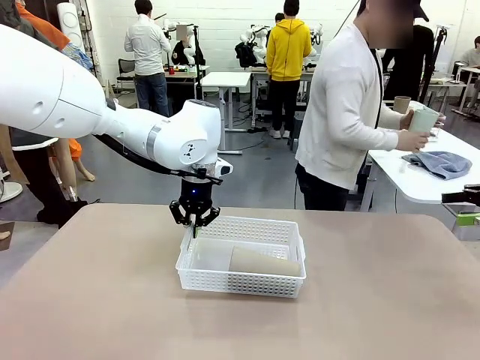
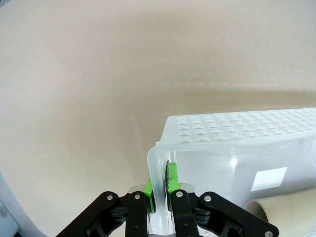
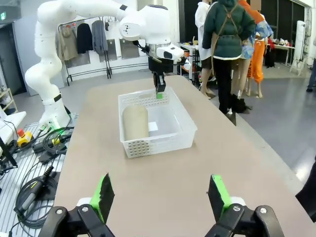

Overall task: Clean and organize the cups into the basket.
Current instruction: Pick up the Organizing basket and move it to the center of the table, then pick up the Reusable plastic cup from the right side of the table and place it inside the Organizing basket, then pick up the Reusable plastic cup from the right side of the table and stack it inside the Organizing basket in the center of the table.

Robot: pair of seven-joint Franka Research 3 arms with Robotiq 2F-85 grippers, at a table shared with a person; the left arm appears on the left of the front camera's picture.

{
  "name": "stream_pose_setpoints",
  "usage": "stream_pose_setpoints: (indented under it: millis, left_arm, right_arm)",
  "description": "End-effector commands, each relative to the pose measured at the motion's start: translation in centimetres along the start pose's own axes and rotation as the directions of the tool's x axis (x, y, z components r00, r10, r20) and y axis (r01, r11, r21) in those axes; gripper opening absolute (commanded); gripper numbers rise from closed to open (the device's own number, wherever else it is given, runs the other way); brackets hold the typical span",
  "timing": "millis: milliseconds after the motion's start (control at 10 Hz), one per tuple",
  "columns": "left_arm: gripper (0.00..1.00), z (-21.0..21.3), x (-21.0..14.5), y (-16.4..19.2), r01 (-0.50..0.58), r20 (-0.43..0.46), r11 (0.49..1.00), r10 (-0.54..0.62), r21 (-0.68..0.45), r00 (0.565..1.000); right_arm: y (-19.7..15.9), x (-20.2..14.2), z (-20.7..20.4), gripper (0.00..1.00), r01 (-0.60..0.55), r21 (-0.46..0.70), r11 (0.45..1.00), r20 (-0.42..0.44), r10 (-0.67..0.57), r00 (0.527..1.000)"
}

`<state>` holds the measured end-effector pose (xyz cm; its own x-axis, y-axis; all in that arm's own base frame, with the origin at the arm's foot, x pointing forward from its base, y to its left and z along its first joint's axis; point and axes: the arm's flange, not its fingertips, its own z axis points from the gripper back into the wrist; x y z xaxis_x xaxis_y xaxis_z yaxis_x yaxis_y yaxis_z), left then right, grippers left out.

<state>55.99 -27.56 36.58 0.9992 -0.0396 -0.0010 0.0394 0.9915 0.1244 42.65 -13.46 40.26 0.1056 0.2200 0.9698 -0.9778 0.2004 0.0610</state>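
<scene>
One tan cup (image 1: 264, 262) lay in the basket (image 1: 241, 283); left jaws clamped its wall, right jaws stood wide apart above the table (image 1: 375, 300).

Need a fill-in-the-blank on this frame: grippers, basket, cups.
1. The left gripper is shut on the ____ of the basket.
2. The tan cup lies on its ____ in the basket.
3. The right gripper is ____.
4. The mint cup is held by the ____.
Answers: rim; side; open; person.
</scene>
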Motion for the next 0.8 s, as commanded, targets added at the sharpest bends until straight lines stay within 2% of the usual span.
stream_pose_setpoints:
  millis: [0,700]
  left_arm:
    - [0.0,-0.02,0.03,0.08,0.003,0.006,1.0,-0.004,0.011,1.0]
    - [0.0,-0.02,0.03,0.08,0.003,0.006,1.0,-0.004,0.011,1.0]
  right_arm:
    - [0.12,-0.1,0.17,1.0,0.003,0.004,1.0,0.009,-0.003,1.0]
    - [0.12,-0.1,0.17,1.0,0.003,0.004,1.0,0.009,-0.003,1.0]
